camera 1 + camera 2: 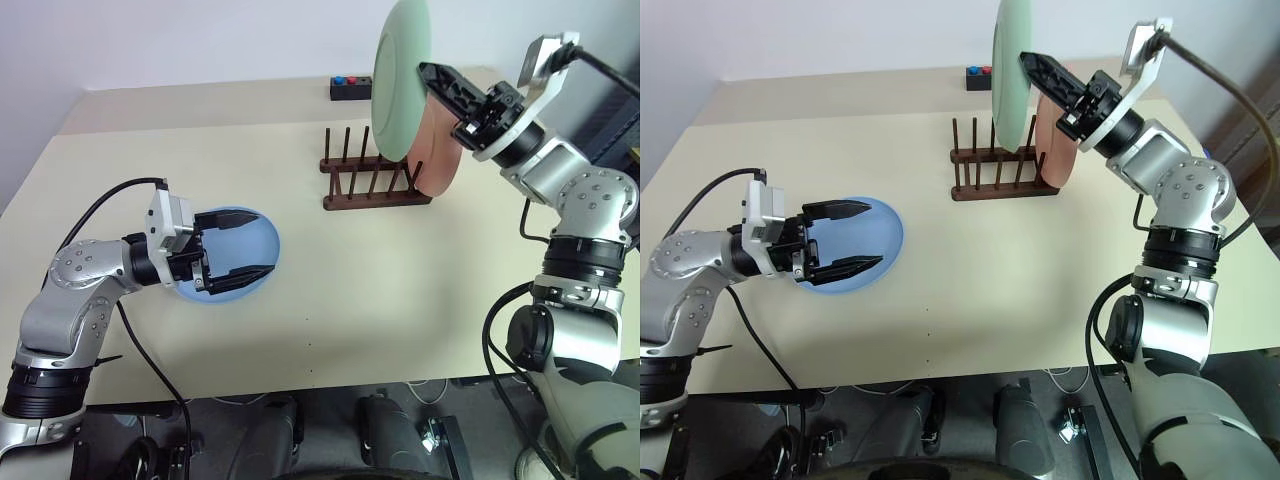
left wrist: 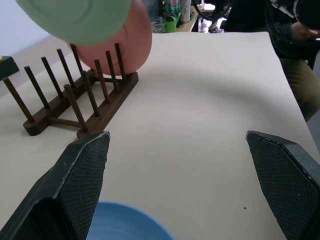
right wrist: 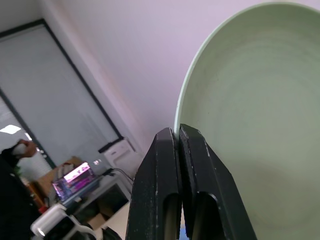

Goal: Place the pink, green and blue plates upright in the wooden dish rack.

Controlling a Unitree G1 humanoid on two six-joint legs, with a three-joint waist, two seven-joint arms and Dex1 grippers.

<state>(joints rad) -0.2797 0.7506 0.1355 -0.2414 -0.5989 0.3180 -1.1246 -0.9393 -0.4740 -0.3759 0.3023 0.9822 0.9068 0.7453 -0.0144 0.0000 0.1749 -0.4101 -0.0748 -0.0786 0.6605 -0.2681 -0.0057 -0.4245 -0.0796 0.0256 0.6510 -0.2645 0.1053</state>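
This looks like a lab or office. A bare beige worktable (image 1: 380,290) stands by a plain white wall (image 1: 200,40). A lit laptop screen (image 3: 76,175) sits on a cluttered desk behind.

Silver-grey rounded arm segments studded with small screws, black joint bands between them, black cables looping from each white wrist camera block, and black tapered fingers (image 2: 85,175) (cross-hatched on the inner pads) on left gripper (image 1: 232,245) and right gripper (image 1: 432,72).
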